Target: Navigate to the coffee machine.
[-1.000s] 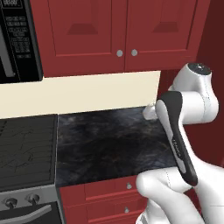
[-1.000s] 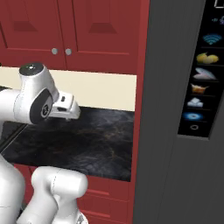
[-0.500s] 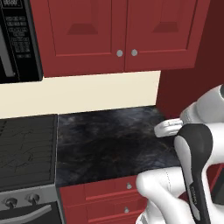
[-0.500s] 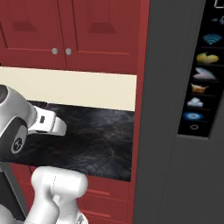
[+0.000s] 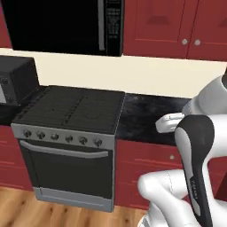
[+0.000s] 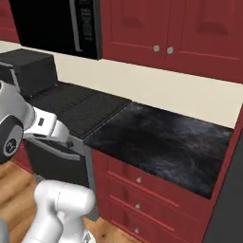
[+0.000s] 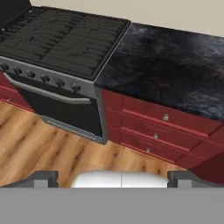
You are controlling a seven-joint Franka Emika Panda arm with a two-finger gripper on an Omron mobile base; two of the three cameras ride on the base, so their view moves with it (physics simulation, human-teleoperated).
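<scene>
Coffee machine (image 5: 17, 79) looked to be the dark grey box on the counter at the far left, touching or just beside the left side of the stove (image 5: 75, 106). The picture edge cut it off, so I couldn't make out any detail on its front. In the right base view it sat at the left too (image 6: 29, 66), under the microwave (image 6: 57, 23).

Closest in, the gripper (image 7: 113, 178) had its two fingertips (image 7: 43, 177) spread wide apart with nothing between them, hanging over the wood floor (image 7: 43, 144). The arm (image 5: 195, 150) was folded up at the lower right of the left base view.

Past that was the stove front: a dark oven door (image 5: 66, 168) with a row of knobs (image 5: 62, 138) above it. Right of the oven were red drawers (image 7: 162, 127) with small round pulls. On top of those ran a dark marbled counter (image 6: 166, 137), butting up against the stove's black grates.

Behind it all was a cream wall strip (image 5: 155, 77). Above that hung the black microwave with its keypad on the right side, over the stove, and red cabinets (image 6: 180, 33) to its right.
</scene>
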